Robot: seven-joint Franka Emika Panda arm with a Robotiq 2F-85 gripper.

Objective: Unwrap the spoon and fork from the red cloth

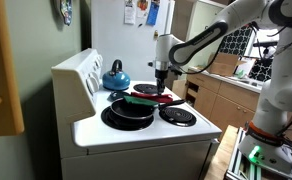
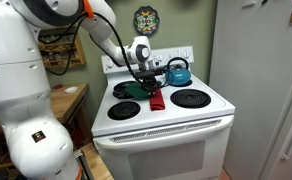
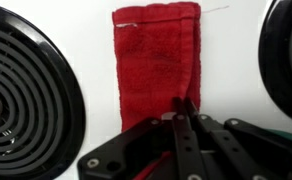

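A white stove point(image 2: 161, 125) stands in a kitchen. The red cloth point(image 3: 158, 65) lies flat on the white middle part of the stove top. In the wrist view it is a long folded strip. One burner point(image 3: 26, 100) is on one side of it and another burner point(image 3: 291, 60) is on the other side. The cloth lies between them and touches neither one. In both exterior views it shows as a small red patch point(image 1: 158, 99) point(image 2: 157, 100) under the arm.

The gripper point(image 3: 184, 108) points down at the middle of the cloth. Its two fingers are pressed together, and I see no gap between them. The tips sit right at the cloth, close to one long edge. I cannot tell if any cloth is pinched between them. In both exterior views the gripper point(image 1: 163, 88) point(image 2: 149, 85) is low over the stove top, just above the cloth.

A blue kettle point(image 2: 178, 72) stands at the back of the stove, behind the cloth. A black pan point(image 1: 126, 112) sits on a burner beside the cloth. Something green point(image 2: 129, 88) lies by the pan, near the cloth. It looks like a cloth.
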